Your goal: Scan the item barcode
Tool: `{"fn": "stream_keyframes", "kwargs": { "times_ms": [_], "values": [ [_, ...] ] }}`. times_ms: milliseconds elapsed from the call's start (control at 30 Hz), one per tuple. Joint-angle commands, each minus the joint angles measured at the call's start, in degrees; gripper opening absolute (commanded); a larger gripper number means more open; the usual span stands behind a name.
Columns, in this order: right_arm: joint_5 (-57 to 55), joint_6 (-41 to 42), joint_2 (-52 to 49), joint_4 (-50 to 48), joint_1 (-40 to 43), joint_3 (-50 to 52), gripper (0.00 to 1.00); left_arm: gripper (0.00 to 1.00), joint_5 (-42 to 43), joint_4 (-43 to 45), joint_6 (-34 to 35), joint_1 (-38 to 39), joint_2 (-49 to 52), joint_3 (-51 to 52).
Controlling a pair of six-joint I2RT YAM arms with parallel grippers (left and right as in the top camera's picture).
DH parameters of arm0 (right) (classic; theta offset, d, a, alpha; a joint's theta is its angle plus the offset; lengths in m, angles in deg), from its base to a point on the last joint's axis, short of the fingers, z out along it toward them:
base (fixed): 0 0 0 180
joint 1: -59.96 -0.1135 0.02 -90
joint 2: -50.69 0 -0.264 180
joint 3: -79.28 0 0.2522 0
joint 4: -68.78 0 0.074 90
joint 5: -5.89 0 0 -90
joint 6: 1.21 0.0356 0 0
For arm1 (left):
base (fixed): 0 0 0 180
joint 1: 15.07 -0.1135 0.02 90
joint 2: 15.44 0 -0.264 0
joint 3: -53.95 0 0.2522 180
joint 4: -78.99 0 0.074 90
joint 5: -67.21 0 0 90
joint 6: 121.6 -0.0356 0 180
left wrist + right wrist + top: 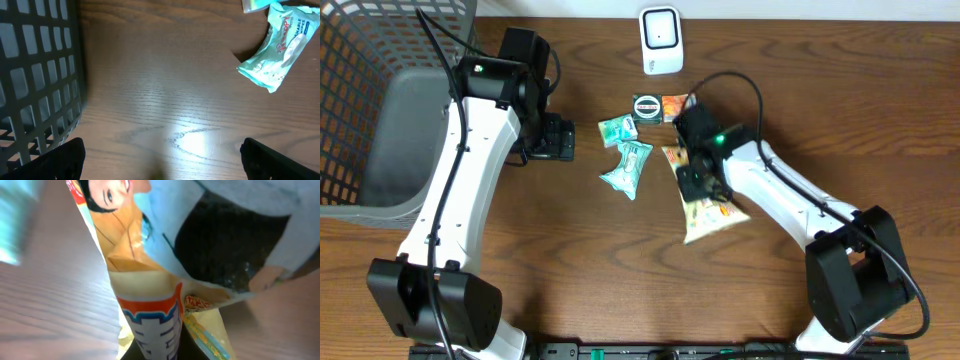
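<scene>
1. The left hand [566, 139] stands wide open and empty beside the wire basket [350, 60], over bare bench [580, 270]. It poses no risk unless it swings right into the wipes pack [628, 165].
2. The right hand [696, 182] is clamped on the snack bag [712, 215], right of the bench's middle and well apart from the scanner [660, 40]. The thin film could slip or crumple on lifting, creasing the barcode. A swinging bag may also sweep the wipes pack aside.
3. The overhead view shows the scanner and the neighbouring items. The right wrist view shows mostly the bag's print, with no barcode visible on that face.
</scene>
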Motion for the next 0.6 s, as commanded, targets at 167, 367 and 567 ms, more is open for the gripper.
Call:
{"fn": "stream_keyframes", "kwargs": {
  "times_ms": [167, 367, 567],
  "values": [
    [0.0, -4.2, 0.5, -9.9, 0.1, -14.1, 0.01, 0.98, -0.9, 0.0, 0.5, -0.2, 0.2, 0.2],
    [-1.8, -5.9, -1.0, -25.4, 0.6, -13.9, 0.01, 0.98, -0.9, 0.0, 0.5, -0.2, 0.2, 0.2],
    [3.8, -5.9, -6.3, -46.9, 4.8, -15.2, 0.01, 0.98, -0.9, 0.0, 0.5, -0.2, 0.2, 0.2]
  ]
}}
